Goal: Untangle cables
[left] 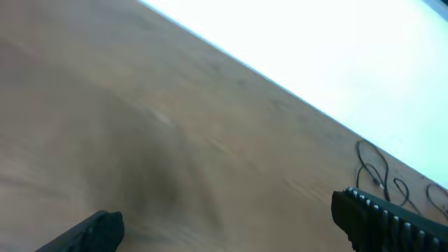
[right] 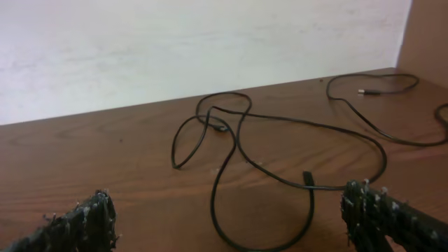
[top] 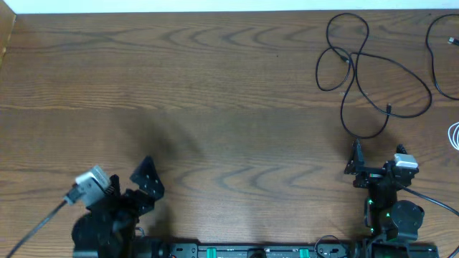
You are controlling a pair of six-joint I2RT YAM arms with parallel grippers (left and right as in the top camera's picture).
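A black cable (top: 356,72) lies in loose crossing loops at the back right of the wooden table; the right wrist view shows it (right: 236,150) with a small plug end (right: 308,178). A second black cable (top: 436,61) curves at the far right and also shows in the right wrist view (right: 378,122). A bit of white cable (top: 454,135) shows at the right edge. My right gripper (top: 376,159) (right: 231,224) is open and empty, just in front of the nearest loop. My left gripper (top: 148,180) (left: 227,227) is open and empty at the front left, far from the cables (left: 378,175).
The wooden table (top: 215,93) has a white wall along its back edge (top: 215,6). A wooden side panel (right: 428,31) stands at the table's right end. Thick arm wires run off the front left (top: 36,226) and front right (top: 437,204).
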